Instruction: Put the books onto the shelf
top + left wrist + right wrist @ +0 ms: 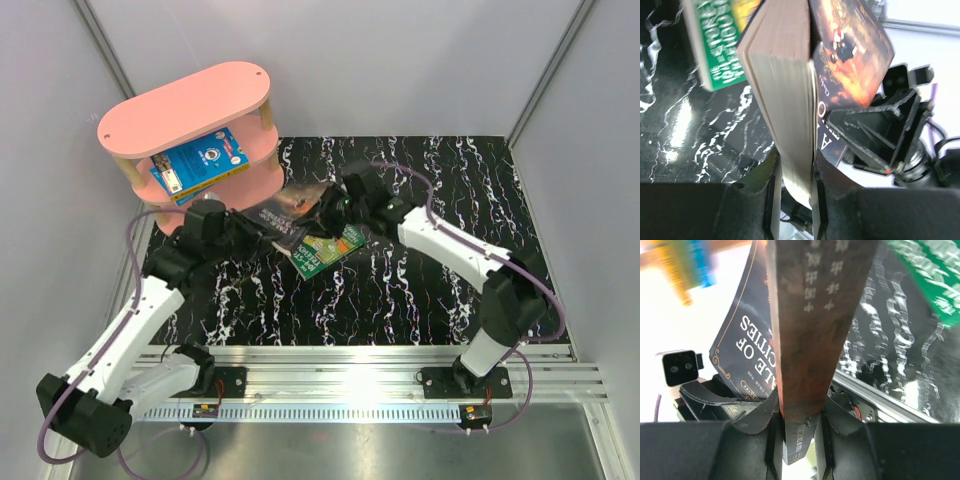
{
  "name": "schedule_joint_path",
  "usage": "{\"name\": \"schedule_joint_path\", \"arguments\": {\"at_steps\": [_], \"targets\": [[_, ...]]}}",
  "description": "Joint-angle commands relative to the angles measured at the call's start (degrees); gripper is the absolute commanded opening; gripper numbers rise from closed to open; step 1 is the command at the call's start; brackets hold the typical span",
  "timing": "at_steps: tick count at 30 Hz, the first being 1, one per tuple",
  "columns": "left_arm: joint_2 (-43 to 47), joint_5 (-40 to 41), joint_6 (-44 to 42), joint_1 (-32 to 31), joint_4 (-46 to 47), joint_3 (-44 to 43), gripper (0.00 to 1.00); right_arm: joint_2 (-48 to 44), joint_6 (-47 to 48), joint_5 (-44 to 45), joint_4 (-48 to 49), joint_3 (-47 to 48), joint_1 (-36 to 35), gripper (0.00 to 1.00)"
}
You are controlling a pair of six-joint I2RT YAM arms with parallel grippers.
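Left jaws pinch the dark paperback (785, 100) by its page edge; right jaws, narrowly parted, clamp its spine between them.

right gripper (799, 426): clamped on dark book (815, 315) spine | green book (935, 285): upper right

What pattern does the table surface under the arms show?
The table surface is black with white marble-like streaks, clearest in the top view.
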State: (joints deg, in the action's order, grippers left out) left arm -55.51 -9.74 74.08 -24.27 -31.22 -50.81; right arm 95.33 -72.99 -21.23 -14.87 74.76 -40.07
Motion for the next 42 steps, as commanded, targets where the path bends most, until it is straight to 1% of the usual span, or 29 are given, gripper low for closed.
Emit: {"name": "schedule_joint_path", "arguments": {"at_steps": [1, 2, 3, 5, 6, 7, 8, 9, 10, 11, 12, 13, 14, 15, 16, 17, 19, 20, 22, 23, 28, 31, 35, 37, 38, 39, 40, 41, 42], "targets": [[5.3, -5.7, -13.0, -1.0, -8.8, -10.6, 0.24, -2.9, 13.5, 12.8, -8.9, 14.9, 1.1, 0.00], [6.7, -5.1, -14.0, -1.0, -10.2, -11.7, 0.38, -2.5, 15.9, 13.6, -10.6, 17.9, 1.1, 0.00], [7.4, -4.5, -15.7, -1.0, -13.7, -13.9, 0.44, -2.0, 17.3, 14.4, -13.5, 24.5, 1.1, 0.00], [10.1, -3.5, -16.9, -1.0, -16.0, -15.3, 0.59, 0.1, 20.8, 14.8, -16.0, 31.4, 1.1, 0.00], [11.2, -3.0, -17.1, -1.0, -17.2, -15.6, 0.63, 1.1, 22.1, 13.6, -16.7, 38.0, 1.1, 0.00], [12.3, -2.6, -17.3, -1.0, -18.9, -16.1, 0.66, 2.1, 23.2, 12.7, -16.5, 41.3, 1.1, 0.00], [14.6, -2.5, -17.3, -1.0, -19.6, -16.0, 0.68, 4.5, 24.9, 9.9, -15.1, 44.5, 1.1, 0.00], [15.9, -2.2, -17.0, -1.0, -21.1, -15.9, 0.73, 6.0, 25.6, 8.1, -14.0, 50.3, 1.0, 0.00], [17.0, -2.0, -17.0, -1.0, -21.6, -15.7, 0.75, 7.5, 26.1, 6.2, -12.9, 53.4, 1.0, 0.00], [19.3, -2.0, -16.9, -1.0, -22.1, -15.6, 0.76, 10.8, 25.8, 2.4, -10.6, 56.3, 1.0, 0.00], [20.3, -1.7, -16.9, -1.0, -23.3, -15.6, 0.78, 12.8, 25.5, 0.7, -9.6, 62.8, 1.0, 0.00], [21.2, -1.5, -16.9, -1.0, -24.2, -15.7, 0.79, 14.8, 25.0, -0.9, -8.4, 66.0, 0.9, 0.00], [22.8, -0.8, -16.9, -1.0, -25.2, -16.1, 0.79, 18.7, 23.2, -3.4, -5.8, 69.0, 0.9, 0.00], [23.5, -0.5, -16.9, -1.0, -26.8, -16.3, 0.80, 20.6, 21.9, -4.4, -4.3, 74.7, 0.9, 0.00], [24.6, 0.2, -17.0, -1.0, -27.7, -17.0, 0.80, 22.5, 20.6, -5.4, -2.2, 77.0, 0.8, 0.00], [25.2, 0.5, -16.9, -1.0, -28.6, -17.4, 0.80, 25.7, 17.7, -6.4, 2.6, 80.2, 0.9, 0.00], [26.2, 1.1, -16.8, -1.0, -31.1, -18.0, 0.80, 27.9, 14.9, -5.9, 8.6, 81.2, 0.8, 0.00], [26.6, 1.2, -16.6, -1.0, -31.9, -18.8, 0.80, 29.6, 12.2, -4.4, 14.7, 81.0, 0.8, 0.00], [27.3, 1.7, -16.3, -1.0, -34.9, -19.6, 0.80, 31.7, 9.5, -1.9, 20.4, 81.5, 0.8, 0.00], [27.6, 1.8, -16.3, -1.0, -35.7, -20.5, 0.80, 34.0, 8.9, 0.8, 23.7, 82.8, 0.8, 0.00], [29.5, 3.3, -15.4, -1.0, -42.4, -23.5, 0.79, 41.1, 5.4, 10.6, 28.1, 85.3, 0.6, 0.00], [30.5, 4.7, -14.5, -1.0, -46.1, -25.7, 0.78, 42.4, 6.1, 17.5, 26.7, 84.5, 0.1, 0.00], [31.5, 6.5, -14.1, -1.0, -50.1, -27.8, 0.78, 43.6, 7.0, 22.4, 25.0, 84.1, -1.2, 0.01], [32.0, 7.2, -13.9, -1.0, -51.4, -28.3, 0.78, 44.2, 7.0, 24.9, 24.5, 84.1, -1.9, 0.08], [32.1, 7.3, -13.8, -1.0, -51.7, -28.5, 0.78, 44.3, 6.9, 25.3, 24.9, 84.0, -2.3, 0.15], [32.1, 7.4, -13.8, -1.0, -52.3, -28.6, 0.77, 44.6, 6.6, 25.5, 25.2, 84.1, -2.8, 0.19], [32.0, 7.6, -13.8, -1.0, -52.5, -28.8, 0.77, 45.0, 6.1, 25.8, 25.4, 84.1, -3.3, 0.25], [32.0, 7.8, -13.9, -1.0, -52.9, -29.3, 0.77, 45.2, 5.8, 26.0, 25.6, 84.4, -3.4, 0.35], [31.9, 8.0, -14.0, -1.0, -53.2, -29.4, 0.77, 45.4, 5.5, 25.8, 25.6, 84.5, -4.0, 0.41]]}}
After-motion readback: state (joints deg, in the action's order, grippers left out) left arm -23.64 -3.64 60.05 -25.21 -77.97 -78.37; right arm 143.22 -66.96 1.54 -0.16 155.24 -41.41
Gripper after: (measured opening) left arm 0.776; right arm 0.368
